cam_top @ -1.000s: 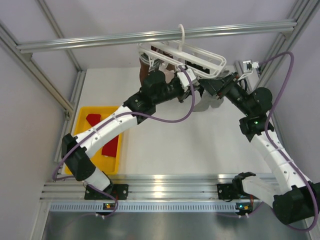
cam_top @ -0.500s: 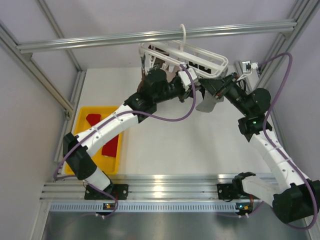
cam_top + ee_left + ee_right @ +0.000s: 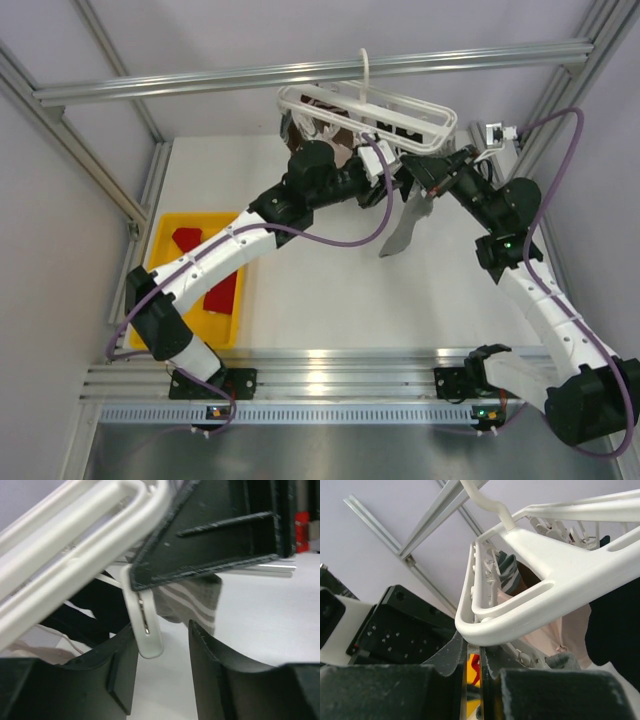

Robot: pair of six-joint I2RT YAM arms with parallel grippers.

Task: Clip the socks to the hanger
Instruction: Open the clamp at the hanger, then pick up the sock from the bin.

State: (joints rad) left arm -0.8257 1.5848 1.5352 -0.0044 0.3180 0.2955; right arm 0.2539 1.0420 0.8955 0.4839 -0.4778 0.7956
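Sock [image 3: 403,228], grey with pale stripes, dangling in mid-air just below the hanger [image 3: 555,587], its top edge up at the right gripper [image 3: 472,649]. That gripper's jaws are squeezed to a thin slit, tips tucked right under the white frame. From overhead it looks clamped on the sock, though the pinch itself is hidden. Left gripper [image 3: 162,630] is partly open, one finger either side of a white peg [image 3: 144,630], with the sock hanging just beyond it. The hanger is hooked on the rail [image 3: 300,72] at the back, and a pink sock [image 3: 570,630] is pegged on it. Over on the left, red socks [image 3: 222,292] lie in the yellow tray [image 3: 160,232].
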